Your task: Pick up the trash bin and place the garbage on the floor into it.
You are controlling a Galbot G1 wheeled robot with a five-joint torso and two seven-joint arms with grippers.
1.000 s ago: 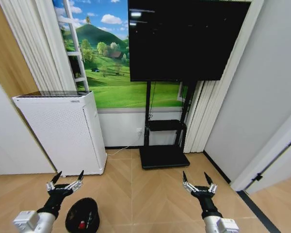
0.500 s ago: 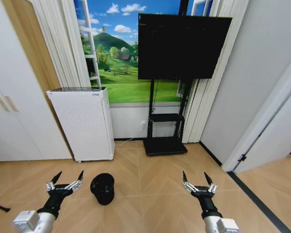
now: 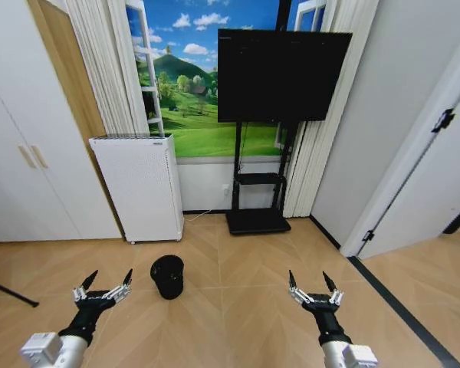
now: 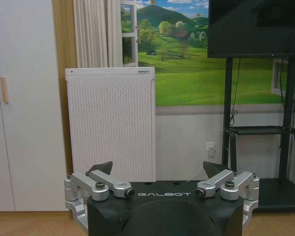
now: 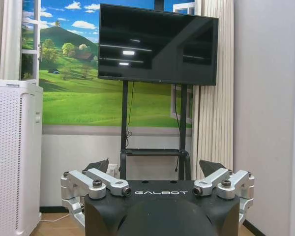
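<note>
Back goes the whole head view since a moment ago: the room sits farther off now, the camera having moved, while the small round black mesh trash bin (image 3: 167, 276) appears to stand where it stood on the floor. It's upright on the light herringbone wood floor (image 3: 238, 307), out in front of the tall white perforated appliance (image 3: 138, 186) and well apart from it. What lies inside the bin is hard to make out from here, just dark mesh, so I can't tell its contents.

Left gripper (image 3: 102, 285) hovers low at the left, fingers spread wide, grasping nothing; the bin sits ahead and just to its right, not touching. Right gripper (image 3: 313, 286) mirrors it on the right, also splayed and empty. Both arms are cut off by the lower edge of the view.

Round the room: a big black television (image 3: 282, 74) on a black stand (image 3: 257, 221) against the far wall, a green hillside mural (image 3: 190, 107) behind, white curtains (image 3: 103, 69) at the left, white cupboard doors (image 3: 19, 153) along the left wall.
</note>
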